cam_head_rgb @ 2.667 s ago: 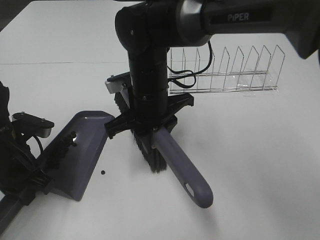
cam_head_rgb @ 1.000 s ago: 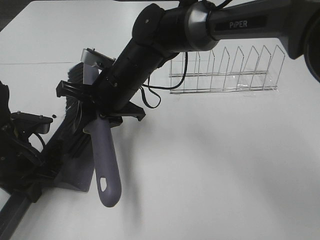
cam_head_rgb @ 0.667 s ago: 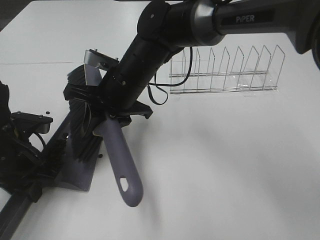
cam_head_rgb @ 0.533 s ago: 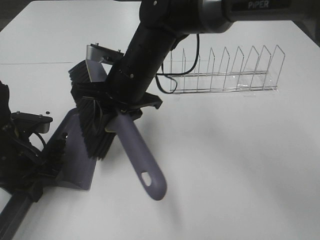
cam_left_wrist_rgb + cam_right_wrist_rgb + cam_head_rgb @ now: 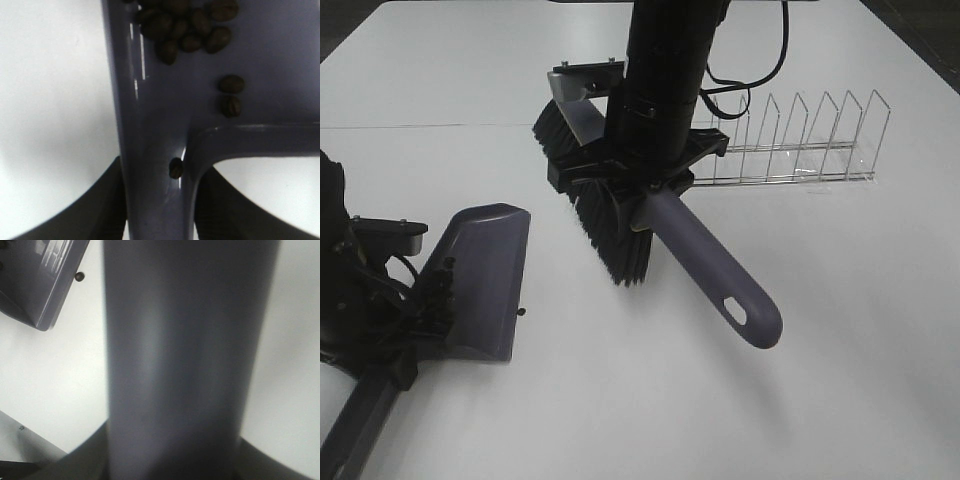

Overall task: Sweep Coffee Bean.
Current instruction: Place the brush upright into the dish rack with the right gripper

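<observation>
Our left jaws are clamped on the purple dustpan (image 5: 485,270) handle, and most of the coffee bean (image 5: 190,25) pile sits in the pan just ahead of them. One stray bean (image 5: 523,311) lies on the desk (image 5: 840,330) beside the pan's edge. Right jaws are pinching the brush (image 5: 705,265) handle.

You see a plain white table (image 5: 840,330), unpatterned but for one thin grey line at 10 o'clock. Your dustpan (image 5: 485,275) is dull purple with pale glints. The beans (image 5: 192,27) in it are dark brown, near black. One more dark bean (image 5: 521,312) lies on the white at the dustpan's 4 o'clock. Your brush (image 5: 705,265) has a matching purple handle and black bristles (image 5: 610,235). The right arm (image 5: 665,80) and left arm (image 5: 350,300) are black. The rack (image 5: 790,145) at 2 o'clock is clear with silvery edges.
</observation>
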Tool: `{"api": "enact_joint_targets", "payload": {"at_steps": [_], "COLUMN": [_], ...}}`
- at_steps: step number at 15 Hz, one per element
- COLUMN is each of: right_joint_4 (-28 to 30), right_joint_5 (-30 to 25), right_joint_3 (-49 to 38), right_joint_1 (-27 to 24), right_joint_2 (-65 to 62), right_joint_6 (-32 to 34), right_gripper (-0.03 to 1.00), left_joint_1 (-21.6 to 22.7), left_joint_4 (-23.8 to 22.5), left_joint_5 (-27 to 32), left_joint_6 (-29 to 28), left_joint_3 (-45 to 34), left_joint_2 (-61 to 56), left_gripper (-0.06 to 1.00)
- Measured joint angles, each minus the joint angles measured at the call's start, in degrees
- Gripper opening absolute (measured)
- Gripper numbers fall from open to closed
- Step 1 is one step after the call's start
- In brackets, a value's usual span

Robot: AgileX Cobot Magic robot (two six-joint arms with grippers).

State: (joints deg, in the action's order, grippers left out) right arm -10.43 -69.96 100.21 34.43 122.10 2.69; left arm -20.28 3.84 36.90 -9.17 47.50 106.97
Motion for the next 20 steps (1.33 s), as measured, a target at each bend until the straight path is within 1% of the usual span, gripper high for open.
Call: {"api": "enact_joint_targets", "payload": {"at_steps": [1,3,4,8,12,15,16,17,20], "right_joint_4": [-0.86,-0.86,-0.80,-0.06,3.38,2.41,2.01,1.03,0.74], "right_joint_5": [0.00,0.00,-0.06,-0.23,-0.34,-0.52,-0.52,-0.52,-0.40], "right_joint_3": [0.00,0.00,-0.17,-0.40,-0.40,-0.40,-0.40,-0.40,-2.69], "right_joint_1": [-3.21,-6.99,-8.02,-8.48,-8.48,-10.37,-11.12,-13.92,-18.11], "right_joint_2": [-0.52,-0.97,-1.43,-1.83,-1.95,-1.95,-1.95,-1.95,-1.95], "right_joint_6": [-0.69,-0.86,-0.86,-1.09,-1.72,-3.67,-3.78,-5.16,-6.30], "right_gripper": [0.28,0.28,0.28,0.28,0.28,0.28,0.28,0.28,0.28], "left_joint_1": [0.00,0.00,0.00,0.00,0.00,0.00,0.00,0.00,0.00], "left_joint_4": [0.11,0.17,0.11,-0.46,-0.63,3.32,4.01,5.61,6.13], "left_joint_5": [0.06,0.11,0.23,0.23,0.17,0.74,0.97,1.26,1.26], "left_joint_6": [-0.34,-0.57,-0.57,-0.57,-0.97,-0.97,-0.97,-0.97,-1.03], "left_joint_3": [1.66,2.23,2.23,2.23,2.23,2.35,2.35,2.46,2.46], "left_joint_2": [0.11,0.11,0.11,0.11,0.11,0.11,0.11,0.11,0.11], "left_gripper": [0.34,0.34,0.34,0.34,0.34,0.34,0.34,0.34,0.34]}}
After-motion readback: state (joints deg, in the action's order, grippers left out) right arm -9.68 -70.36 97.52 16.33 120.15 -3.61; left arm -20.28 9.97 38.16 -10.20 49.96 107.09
